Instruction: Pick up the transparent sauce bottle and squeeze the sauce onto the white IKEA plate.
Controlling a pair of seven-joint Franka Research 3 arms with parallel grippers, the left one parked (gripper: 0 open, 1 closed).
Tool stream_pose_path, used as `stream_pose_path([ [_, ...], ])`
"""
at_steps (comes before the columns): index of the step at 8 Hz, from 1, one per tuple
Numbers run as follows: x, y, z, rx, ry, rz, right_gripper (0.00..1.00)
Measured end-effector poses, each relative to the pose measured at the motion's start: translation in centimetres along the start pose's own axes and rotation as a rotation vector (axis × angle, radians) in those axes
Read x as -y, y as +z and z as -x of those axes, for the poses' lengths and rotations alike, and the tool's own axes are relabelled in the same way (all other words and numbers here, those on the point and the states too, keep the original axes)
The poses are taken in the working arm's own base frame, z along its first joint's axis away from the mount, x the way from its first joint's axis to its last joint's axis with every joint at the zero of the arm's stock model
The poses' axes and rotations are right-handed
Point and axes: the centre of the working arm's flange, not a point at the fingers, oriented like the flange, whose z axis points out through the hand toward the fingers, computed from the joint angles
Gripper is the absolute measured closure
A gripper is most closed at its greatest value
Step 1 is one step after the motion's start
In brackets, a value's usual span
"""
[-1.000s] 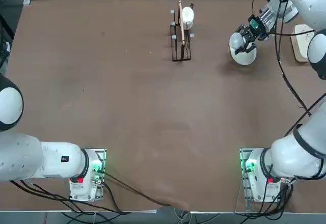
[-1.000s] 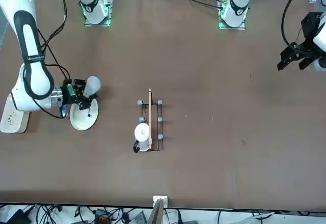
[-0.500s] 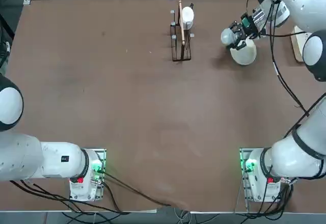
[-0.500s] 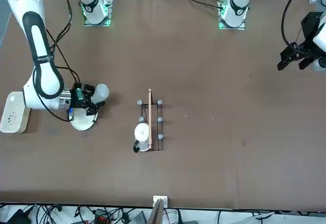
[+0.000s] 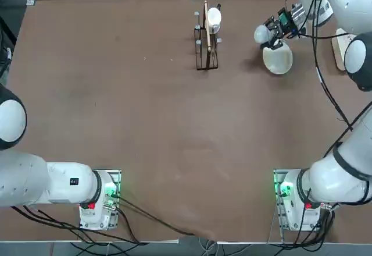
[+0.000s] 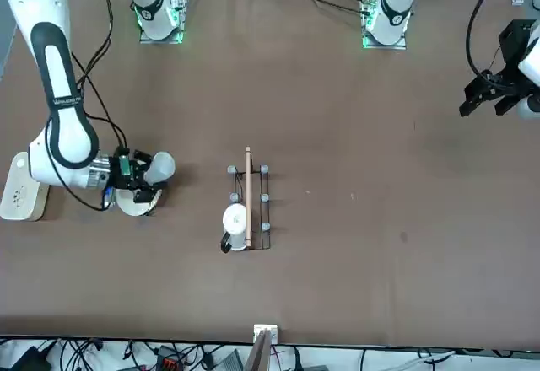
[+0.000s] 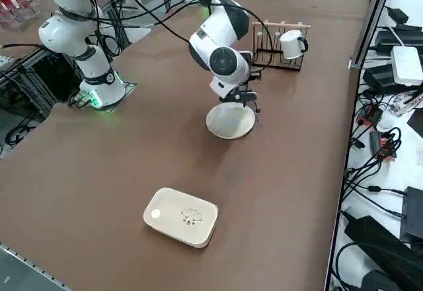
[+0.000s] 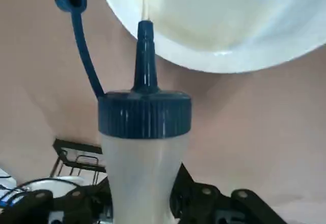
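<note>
Right gripper (image 8: 141, 198) was clamped tight on the sauce bottle (image 8: 144, 168), blue nozzle (image 8: 145, 58) at the white plate (image 5: 278, 59), table (image 5: 145, 122) 2 o'clock. Thin pale stream (image 8: 146, 0) was coming out.

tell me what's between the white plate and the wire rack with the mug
The right gripper, shut on the sauce bottle, reaches over that stretch in the right side view, above the plate's rack-side edge.
</note>
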Motion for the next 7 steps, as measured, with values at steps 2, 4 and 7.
stream_pose_path([
  [2,0.0,-0.8,-1.6,-0.005,0.018,-0.016,0.66],
  [4,-0.7,-1.7,-2.8,-0.002,0.035,-0.007,0.66],
  [7,-1.5,-1.9,-3.4,-0.056,0.089,0.076,0.66],
])
